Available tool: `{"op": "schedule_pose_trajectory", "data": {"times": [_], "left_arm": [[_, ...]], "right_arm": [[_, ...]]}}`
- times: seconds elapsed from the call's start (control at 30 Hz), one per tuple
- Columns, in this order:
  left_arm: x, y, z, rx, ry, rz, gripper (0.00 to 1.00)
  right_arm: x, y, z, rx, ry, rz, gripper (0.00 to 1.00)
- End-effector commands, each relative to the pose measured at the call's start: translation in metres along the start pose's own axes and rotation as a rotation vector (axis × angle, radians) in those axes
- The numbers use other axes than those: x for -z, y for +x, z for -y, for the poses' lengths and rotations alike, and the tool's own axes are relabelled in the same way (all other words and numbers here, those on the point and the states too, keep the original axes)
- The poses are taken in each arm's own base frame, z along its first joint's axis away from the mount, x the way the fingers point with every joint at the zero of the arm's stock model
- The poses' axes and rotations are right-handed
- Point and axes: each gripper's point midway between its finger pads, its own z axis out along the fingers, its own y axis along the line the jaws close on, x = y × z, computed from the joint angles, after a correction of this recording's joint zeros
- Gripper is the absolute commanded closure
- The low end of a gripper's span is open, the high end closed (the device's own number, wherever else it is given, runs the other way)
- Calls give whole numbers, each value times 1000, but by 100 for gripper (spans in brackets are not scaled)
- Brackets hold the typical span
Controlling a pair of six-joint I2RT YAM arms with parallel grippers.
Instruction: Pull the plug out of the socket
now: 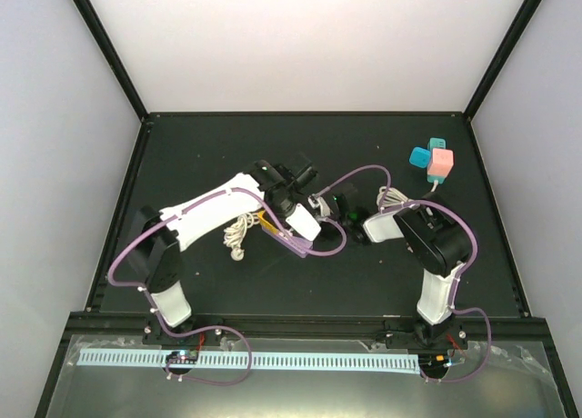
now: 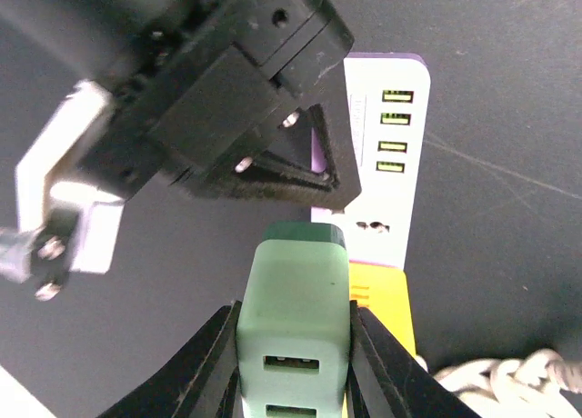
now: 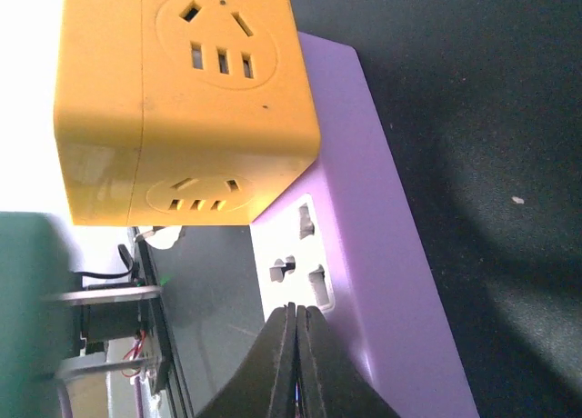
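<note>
Gripping the green plug (image 2: pixel 293 291) in my left claw (image 2: pixel 293 345), beside the cube (image 3: pixel 182 100) on the strip (image 2: pixel 386 209), I should carry it away while my right claw (image 3: pixel 296 363), pinched closed, pins the strip.

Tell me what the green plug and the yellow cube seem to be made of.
The green plug looks like matte hard plastic: smooth moulded faces, rounded edges. The yellow cube is probably plastic too, slightly glossy, with crisp moulded slots.
</note>
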Motion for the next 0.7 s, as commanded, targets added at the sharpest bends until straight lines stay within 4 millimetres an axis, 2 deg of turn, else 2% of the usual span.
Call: {"op": "schedule_pose_trajectory", "data": {"times": [0.0,0.1,0.3,0.4,0.47,0.53,0.67], "left_arm": [[60,-5,-6,2,-103,55,92],[86,1,-3,52,-150,87,91],[126,29,11,218,-237,128,90],[138,45,23,307,-261,146,90],[144,56,31,374,-270,166,90],[159,67,41,433,-312,188,90],[162,92,63,552,-330,190,90]], "right_arm": [[-2,32,56,-116,195,-57,93],[-1,28,47,-85,170,-45,93],[2,19,30,-23,121,-27,89],[6,12,17,20,96,-10,88],[11,5,1,58,65,7,85],[16,-1,-13,92,36,29,82],[24,-7,-33,148,0,54,79]]}}
